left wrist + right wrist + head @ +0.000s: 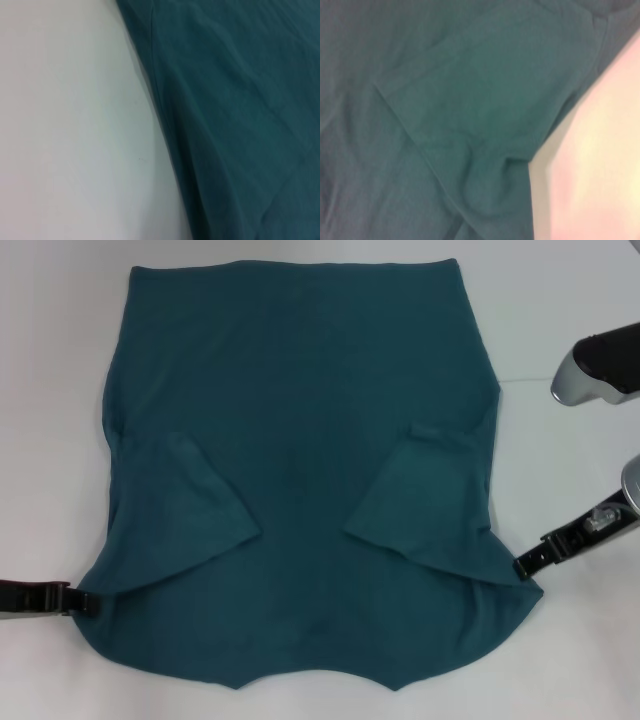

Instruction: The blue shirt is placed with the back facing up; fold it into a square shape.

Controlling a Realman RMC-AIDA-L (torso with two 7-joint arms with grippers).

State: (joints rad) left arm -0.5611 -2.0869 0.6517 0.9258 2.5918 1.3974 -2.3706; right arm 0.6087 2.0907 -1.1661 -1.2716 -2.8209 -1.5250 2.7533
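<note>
The blue shirt covers the middle of the white table. There is bare table at 9 and 3 o'clock. A gray robot part sits at 2 o'clock.

You're looking at the blue shirt — soft matt cloth, lightly creased — on a smooth white table

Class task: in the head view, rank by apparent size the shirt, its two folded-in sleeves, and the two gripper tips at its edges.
1. Shirt, by far the largest.
2. Left sleeve and right sleeve: look alike, so unranked.
3. Left gripper and right gripper: smallest; both only partly in view, so unranked.
</note>
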